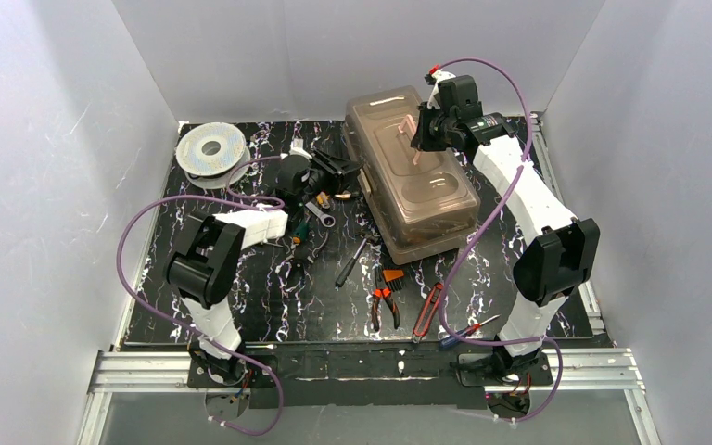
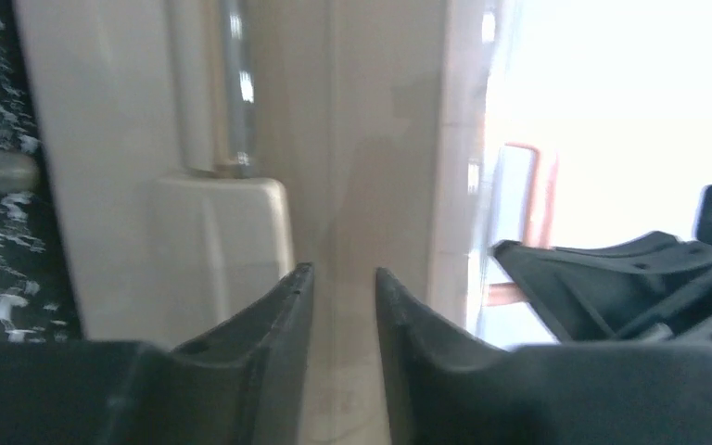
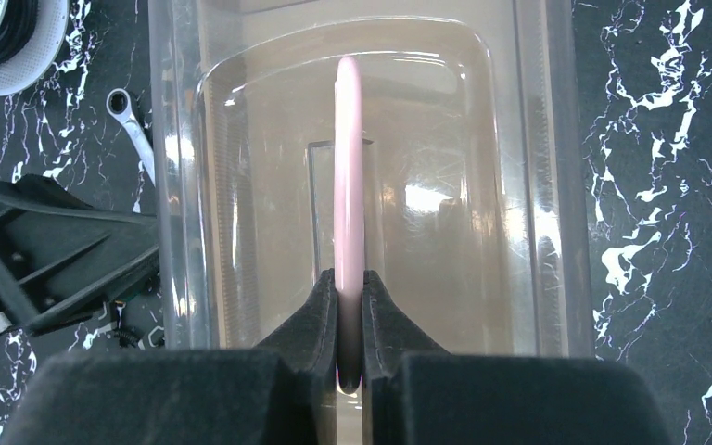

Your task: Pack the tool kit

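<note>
The tool kit point(image 1: 417, 199), a big beige box with a smoky clear lid, lies closed at the back middle of the mat. My right gripper point(image 3: 349, 287) hangs over the lid point(image 3: 482, 185), shut on the upright pink handle point(image 3: 349, 167). My left gripper point(image 2: 344, 273) is close against the box's left side wall point(image 2: 352, 139), next to the beige latch point(image 2: 227, 232). Its jaws stand a little apart, and only the wall shows through the gap. From above, the left gripper point(image 1: 348, 171) touches the box's left edge and the right gripper point(image 1: 424, 139) sits at the handle point(image 1: 406, 130).
A grey wire spool point(image 1: 210, 150) stands at the back left. Loose tools lie in front of the box: a wrench point(image 1: 323, 215), a screwdriver point(image 1: 352, 261), orange pliers point(image 1: 386, 295), a red-handled tool point(image 1: 426, 311) and a second screwdriver point(image 1: 468, 329).
</note>
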`<action>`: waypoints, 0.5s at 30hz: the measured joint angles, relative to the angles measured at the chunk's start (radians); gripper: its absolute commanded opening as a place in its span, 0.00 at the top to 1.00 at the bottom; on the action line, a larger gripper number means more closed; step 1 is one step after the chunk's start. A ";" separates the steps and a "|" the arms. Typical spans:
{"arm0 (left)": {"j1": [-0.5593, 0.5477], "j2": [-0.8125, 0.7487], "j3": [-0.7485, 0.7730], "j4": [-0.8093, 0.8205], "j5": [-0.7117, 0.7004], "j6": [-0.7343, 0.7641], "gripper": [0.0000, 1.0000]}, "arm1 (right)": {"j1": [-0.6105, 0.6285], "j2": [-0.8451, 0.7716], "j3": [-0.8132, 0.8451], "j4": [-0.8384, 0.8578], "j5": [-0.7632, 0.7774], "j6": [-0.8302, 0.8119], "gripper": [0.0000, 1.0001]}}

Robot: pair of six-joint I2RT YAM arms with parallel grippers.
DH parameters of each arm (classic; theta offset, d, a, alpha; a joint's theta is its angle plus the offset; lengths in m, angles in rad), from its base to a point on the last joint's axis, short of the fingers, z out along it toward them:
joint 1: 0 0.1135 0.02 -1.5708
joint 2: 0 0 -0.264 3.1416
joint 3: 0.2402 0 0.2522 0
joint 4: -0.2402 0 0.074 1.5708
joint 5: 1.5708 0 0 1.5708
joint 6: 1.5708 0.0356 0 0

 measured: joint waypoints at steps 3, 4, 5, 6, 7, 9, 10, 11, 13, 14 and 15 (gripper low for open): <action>-0.004 -0.023 0.013 -0.007 0.015 0.018 0.03 | 0.000 0.000 0.000 0.001 0.000 0.000 0.99; -0.005 -0.023 0.014 -0.003 0.025 0.009 0.02 | 0.000 0.000 0.000 0.001 0.000 0.000 0.99; -0.007 -0.021 0.013 -0.003 0.031 0.001 0.02 | 0.000 0.000 0.000 0.001 -0.001 0.000 0.99; -0.007 -0.019 0.011 -0.003 0.033 -0.003 0.02 | 0.000 0.000 -0.001 0.001 -0.001 -0.001 0.99; -0.007 -0.017 0.006 -0.003 0.035 -0.009 0.02 | 0.000 0.000 -0.001 0.001 -0.001 0.000 0.99; -0.007 -0.011 -0.006 0.008 0.037 -0.019 0.02 | 0.000 0.000 -0.001 0.001 -0.002 0.000 0.99; -0.006 -0.006 -0.012 0.021 0.038 -0.025 0.02 | 0.000 0.000 -0.001 0.001 -0.002 0.000 0.99; -0.006 0.001 -0.016 0.035 0.042 -0.035 0.02 | 0.000 0.000 -0.001 0.002 -0.003 0.000 0.99; -0.002 0.028 -0.017 0.067 0.051 -0.056 0.02 | 0.000 0.000 -0.001 0.002 -0.002 -0.001 0.99; 0.000 0.046 -0.017 0.089 0.056 -0.075 0.02 | 0.000 0.000 -0.002 0.003 -0.003 -0.001 0.99; 0.000 0.063 -0.018 0.107 0.058 -0.089 0.02 | 0.000 0.000 -0.004 0.006 -0.003 0.000 0.99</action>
